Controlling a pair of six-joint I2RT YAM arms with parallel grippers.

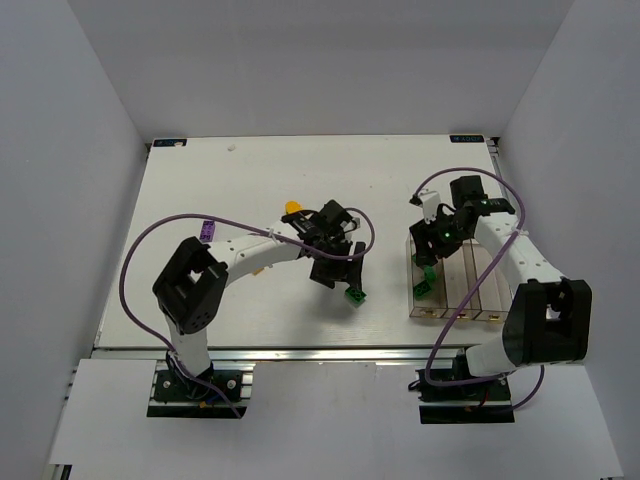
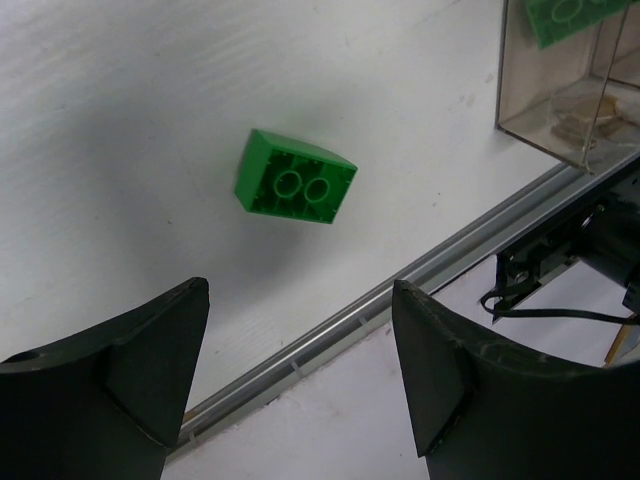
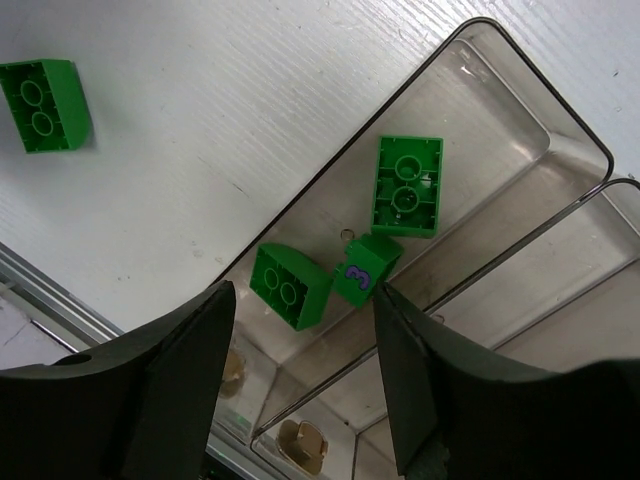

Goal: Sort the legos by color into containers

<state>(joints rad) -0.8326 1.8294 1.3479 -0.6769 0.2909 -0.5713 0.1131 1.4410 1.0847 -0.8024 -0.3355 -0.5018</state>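
Note:
A green lego (image 1: pixel 355 294) lies on the white table, also in the left wrist view (image 2: pixel 295 180) and the right wrist view (image 3: pixel 42 105). My left gripper (image 1: pixel 335 272) (image 2: pixel 300 370) is open and empty, just above and short of it. My right gripper (image 1: pixel 433 245) (image 3: pixel 305 380) is open and empty over the leftmost of the clear containers (image 1: pixel 470 290) (image 3: pixel 480 130). That bin holds three green legos: one flat (image 3: pixel 407 185), one tilted (image 3: pixel 290 285), one marked with a purple 3 (image 3: pixel 365 268). A yellow lego (image 1: pixel 293 207) and a purple lego (image 1: pixel 206 229) lie on the table behind my left arm.
The table's metal front rail (image 2: pixel 400 285) runs close in front of the loose green lego. The bin row's near corner (image 2: pixel 560 110) stands to its right. The two other bins (image 3: pixel 600 260) show no bricks. White walls enclose the table.

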